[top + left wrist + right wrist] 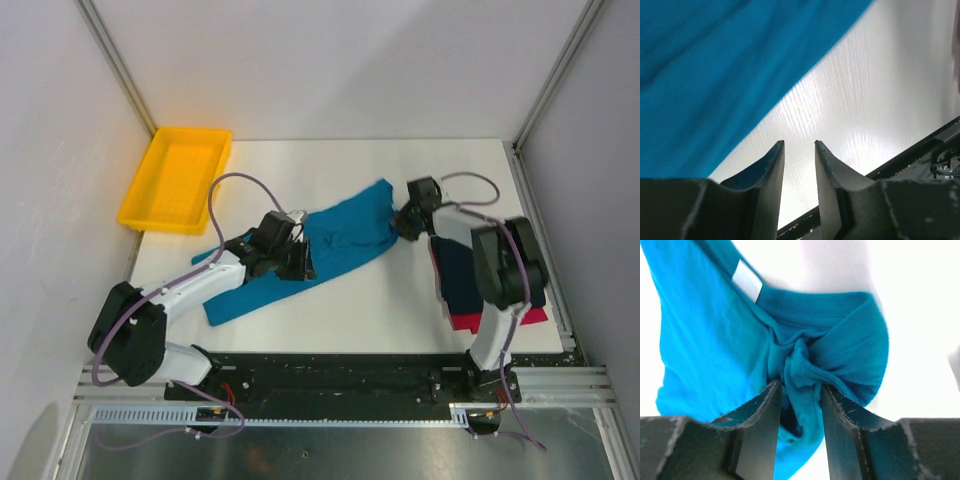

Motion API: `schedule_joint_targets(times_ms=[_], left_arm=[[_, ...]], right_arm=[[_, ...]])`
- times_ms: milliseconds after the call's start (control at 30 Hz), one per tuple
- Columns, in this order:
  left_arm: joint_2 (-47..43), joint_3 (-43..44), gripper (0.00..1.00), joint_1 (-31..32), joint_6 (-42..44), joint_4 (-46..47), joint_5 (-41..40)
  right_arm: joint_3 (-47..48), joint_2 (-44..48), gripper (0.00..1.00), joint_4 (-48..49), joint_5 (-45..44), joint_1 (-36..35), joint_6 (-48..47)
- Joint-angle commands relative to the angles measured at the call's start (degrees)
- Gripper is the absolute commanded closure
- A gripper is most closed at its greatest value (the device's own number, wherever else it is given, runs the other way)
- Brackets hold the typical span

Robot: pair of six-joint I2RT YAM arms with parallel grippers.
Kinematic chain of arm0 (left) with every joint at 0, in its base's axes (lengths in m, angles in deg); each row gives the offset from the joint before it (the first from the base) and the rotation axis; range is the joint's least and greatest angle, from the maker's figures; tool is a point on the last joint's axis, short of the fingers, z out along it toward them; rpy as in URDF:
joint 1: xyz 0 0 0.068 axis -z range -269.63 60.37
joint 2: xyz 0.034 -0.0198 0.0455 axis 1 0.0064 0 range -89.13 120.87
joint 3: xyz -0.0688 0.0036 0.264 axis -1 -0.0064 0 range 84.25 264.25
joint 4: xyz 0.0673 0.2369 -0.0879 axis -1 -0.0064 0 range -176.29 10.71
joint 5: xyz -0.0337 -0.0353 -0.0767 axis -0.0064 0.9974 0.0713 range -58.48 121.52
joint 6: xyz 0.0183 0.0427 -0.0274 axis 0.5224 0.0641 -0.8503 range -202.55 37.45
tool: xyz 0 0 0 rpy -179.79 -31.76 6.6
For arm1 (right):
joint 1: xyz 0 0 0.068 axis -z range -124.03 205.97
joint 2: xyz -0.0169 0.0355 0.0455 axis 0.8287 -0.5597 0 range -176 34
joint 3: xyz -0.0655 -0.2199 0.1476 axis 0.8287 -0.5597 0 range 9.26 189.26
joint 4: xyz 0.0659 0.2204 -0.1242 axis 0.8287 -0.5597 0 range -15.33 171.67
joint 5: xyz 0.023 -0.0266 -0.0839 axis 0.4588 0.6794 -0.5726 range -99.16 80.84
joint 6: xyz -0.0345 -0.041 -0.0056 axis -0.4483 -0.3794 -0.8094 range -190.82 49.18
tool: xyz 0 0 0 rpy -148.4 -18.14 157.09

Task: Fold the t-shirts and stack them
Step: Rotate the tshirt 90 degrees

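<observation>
Looks about two-thirds done: dark navy t-shirt [458, 275] folded atop red-pink t-shirt [538, 315] at the right edge of the table [400, 305]. Leaves the teal-blue t-shirt [345, 235], sprawled diagonally mid-table, to fold and stack. Pinches a bunched fold below its collar in the right gripper [800, 385]. Holds the left gripper [799, 145] narrowly parted by the shirt's edge; no cloth is caught. Offers open room toward the far edge, yellow tray [175, 185] well apart, stack close by.

The white desk [380, 300] is carrying a yellow tray [140, 195] at its far left corner. A teal shirt [340, 240] is lying slantwise across its middle, and near the right edge a red-pink shirt [535, 315] is lying flat under a navy shirt [458, 275].
</observation>
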Motion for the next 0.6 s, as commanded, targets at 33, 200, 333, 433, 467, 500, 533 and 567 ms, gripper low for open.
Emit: schedule_joint_targets(times_ms=[33, 200, 333, 433, 467, 500, 533, 567], left_arm=[[2.59, 1.3, 0.65, -1.29, 2.65, -1.27, -2.14], [7.01, 5.31, 0.65, -2.17, 4.77, -5.86, -6.85], [9.29, 6.92, 0.65, -2.27, 5.87, -8.42, -11.14], [9.88, 7.08, 0.65, -2.34, 5.94, -9.16, -14.09], [10.11, 7.14, 0.65, -2.3, 5.92, -9.38, -14.86], [10.49, 7.21, 0.65, -2.28, 5.95, -9.53, -15.55], [11.12, 7.25, 0.65, -2.27, 6.01, -9.61, -16.24], [11.91, 7.35, 0.65, -2.22, 6.04, -9.95, -16.77]], right_arm=[[27.53, -20.72, 0.57, -4.58, 4.07, 4.8, -14.18], [60.58, -39.49, 0.51, -23.17, 3.8, 6.01, -21.69], [66.59, -41.26, 0.43, -26.99, 4.64, 6.13, -24.29], [63.13, -37.85, 0.4, -25.87, 4.44, 6.17, -25.1], [61.98, -36.43, 0.4, -25.63, 4.23, 6.16, -25.26], [60.97, -35.23, 0.4, -25.46, 4.08, 6.16, -25.38], [60.15, -34.28, 0.4, -25.38, 3.96, 6.2, -25.44], [59.61, -33.63, 0.4, -25.51, 3.85, 6.31, -25.47]])
